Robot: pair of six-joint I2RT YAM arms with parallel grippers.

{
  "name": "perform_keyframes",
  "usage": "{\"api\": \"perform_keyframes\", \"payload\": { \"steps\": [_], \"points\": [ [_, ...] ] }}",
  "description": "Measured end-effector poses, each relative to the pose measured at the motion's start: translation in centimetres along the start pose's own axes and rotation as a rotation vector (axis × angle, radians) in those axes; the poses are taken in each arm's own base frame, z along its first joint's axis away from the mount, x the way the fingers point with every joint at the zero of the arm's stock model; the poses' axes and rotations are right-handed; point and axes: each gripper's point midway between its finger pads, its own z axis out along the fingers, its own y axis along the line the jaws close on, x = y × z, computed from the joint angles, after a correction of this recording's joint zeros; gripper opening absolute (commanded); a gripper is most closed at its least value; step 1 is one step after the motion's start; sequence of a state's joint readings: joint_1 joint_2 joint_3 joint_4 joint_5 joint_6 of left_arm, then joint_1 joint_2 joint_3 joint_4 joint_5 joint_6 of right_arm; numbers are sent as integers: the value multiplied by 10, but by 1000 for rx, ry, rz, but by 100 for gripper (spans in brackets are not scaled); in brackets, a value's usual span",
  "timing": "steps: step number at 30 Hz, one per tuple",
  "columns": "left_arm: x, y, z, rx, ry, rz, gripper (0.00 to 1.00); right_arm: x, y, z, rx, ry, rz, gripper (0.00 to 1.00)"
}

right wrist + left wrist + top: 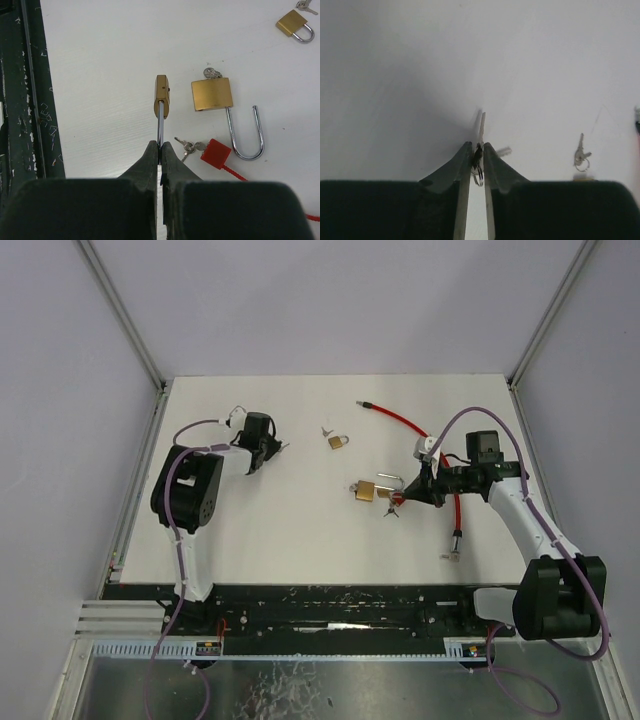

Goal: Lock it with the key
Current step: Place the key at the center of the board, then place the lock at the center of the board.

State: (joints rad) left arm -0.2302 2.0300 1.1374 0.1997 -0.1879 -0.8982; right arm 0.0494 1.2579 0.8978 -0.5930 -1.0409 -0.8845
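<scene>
Near the table's (290,540) left edge, the left gripper (477,146) pinches a key (481,128) in narrow jaws. Toward the right edge, the right gripper (160,146) clamps a small padlock (161,95) by its shackle.

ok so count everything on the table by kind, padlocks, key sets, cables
brass padlock: 3
key set: 4
red cable: 2
total: 9
</scene>
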Motion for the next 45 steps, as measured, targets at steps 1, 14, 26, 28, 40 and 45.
{"api": "perform_keyframes", "payload": {
  "steps": [1,14,26,28,40,45],
  "points": [
    [-2,1,0,-8,-5,-7,22,1,0,0,0,1,3,0],
    [-23,54,-57,63,-69,-31,54,5,-1,3,-1,3,31,1],
    [-42,9,-180,484,-414,272,74,1,-4,7,-3,-28,81,1],
    [-43,20,-196,505,-478,292,94,-1,-6,8,-5,-39,96,1],
    [-36,25,-173,504,-459,330,100,-24,-44,63,-89,-12,209,2],
    [-35,17,-177,529,-468,350,100,-44,-62,125,-172,38,210,2]
  ]
}}
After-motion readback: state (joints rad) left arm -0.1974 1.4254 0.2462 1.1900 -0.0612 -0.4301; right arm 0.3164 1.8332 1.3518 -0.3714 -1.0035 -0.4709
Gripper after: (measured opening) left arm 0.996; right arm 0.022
